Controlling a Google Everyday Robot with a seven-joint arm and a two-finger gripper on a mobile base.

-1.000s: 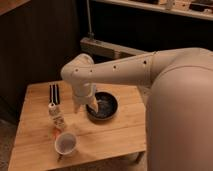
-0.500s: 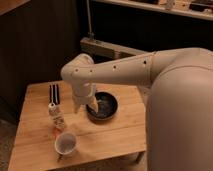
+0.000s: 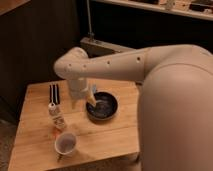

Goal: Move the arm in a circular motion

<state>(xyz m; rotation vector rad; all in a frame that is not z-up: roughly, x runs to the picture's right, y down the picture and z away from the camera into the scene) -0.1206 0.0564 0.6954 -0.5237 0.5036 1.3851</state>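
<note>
The arm is thick, cream-white and dotted with small dark holes. It reaches in from the large body at the right to a rounded joint over the table, then bends straight down. The gripper hangs at its lower end, well above the wooden table and beside the left rim of a black bowl. A tapered pale tip points down into the bowl.
A small white bottle with a red label stands left of the bowl. A white cup sits near the front edge. Black utensils lie at the table's left. A dark cabinet and shelves stand behind.
</note>
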